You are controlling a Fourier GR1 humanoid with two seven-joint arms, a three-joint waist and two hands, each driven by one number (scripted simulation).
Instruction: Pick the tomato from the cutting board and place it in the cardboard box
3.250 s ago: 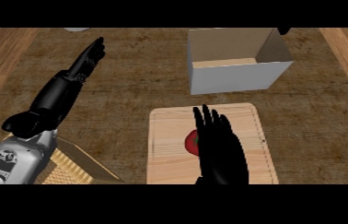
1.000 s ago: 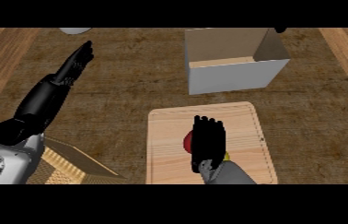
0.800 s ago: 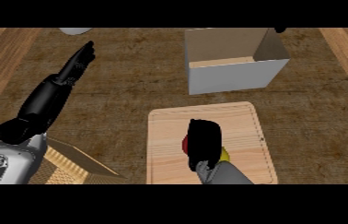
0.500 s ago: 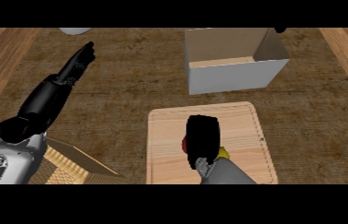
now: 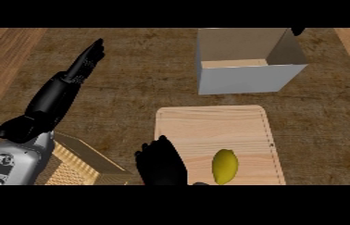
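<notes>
Single head view, steeply down (fairly near) onto the counter (image 5: pixel 137 80).

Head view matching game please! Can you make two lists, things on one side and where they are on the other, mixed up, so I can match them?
Things:
1. yellow fruit
2. cardboard box
3. left hand
4. right hand

Places:
a. beyond the cutting board, open at the top
b. at the board's near left edge
c. lying on the board
d. stretched out over the counter at the left

Pairs: 1-c, 2-a, 3-d, 4-b
</notes>
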